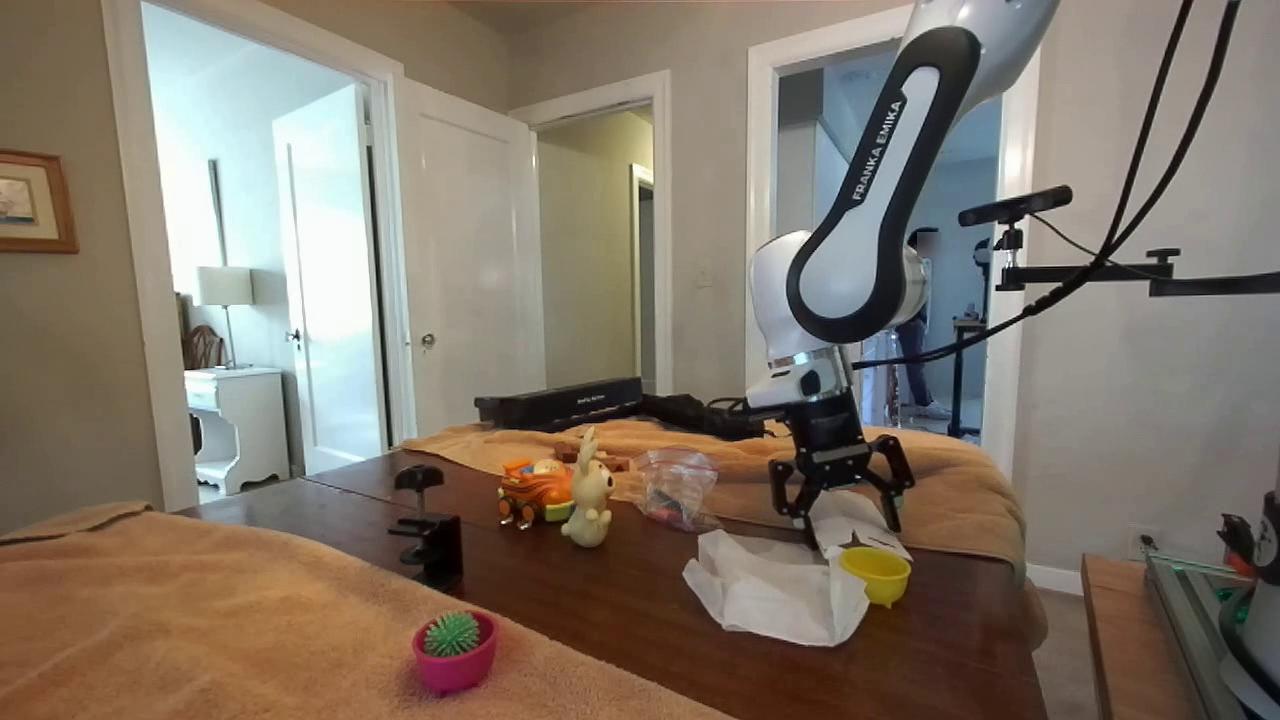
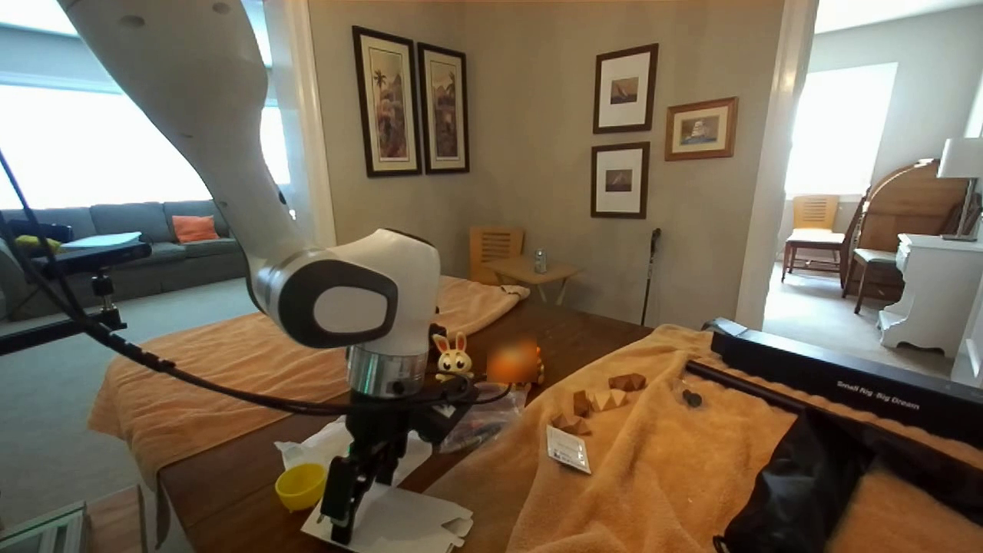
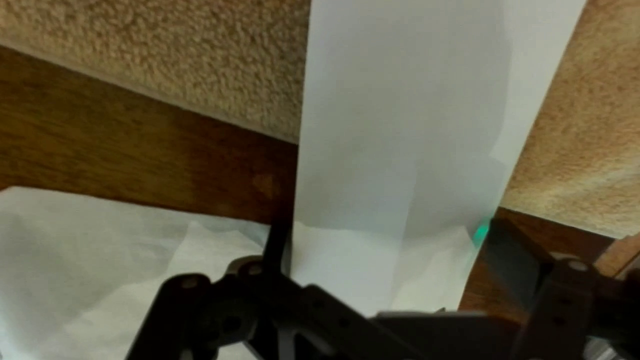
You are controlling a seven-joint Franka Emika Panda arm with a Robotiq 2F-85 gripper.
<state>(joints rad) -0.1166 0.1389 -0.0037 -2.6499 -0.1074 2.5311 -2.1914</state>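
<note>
In an exterior view, the hand (image 1: 850,527) points down at the dark wooden counter (image 1: 600,605), spread wide astride a white cardboard piece (image 1: 858,513) and clasping nothing. A crumpled white paper (image 1: 768,590) and a yellow cup (image 1: 877,575) sit just beside that piece. A rabbit toy (image 1: 590,508), an orange toy vehicle (image 1: 545,490) and a clear plastic bag (image 1: 678,485) are near one another on the counter; nearer the camera, a pink pot (image 1: 455,672) with a green spiky ball (image 1: 452,634) in it rests on an orange towel (image 1: 230,610).

In an exterior view, brown angular blocks (image 2: 627,382) and a small white packet (image 2: 568,449) lie on another orange towel (image 2: 637,476), near a long black box (image 2: 829,376).

In the wrist view, the cardboard piece crosses from towel onto bare wood, a finger (image 3: 520,260) close along each long edge; whether either touches, I cannot tell.
</note>
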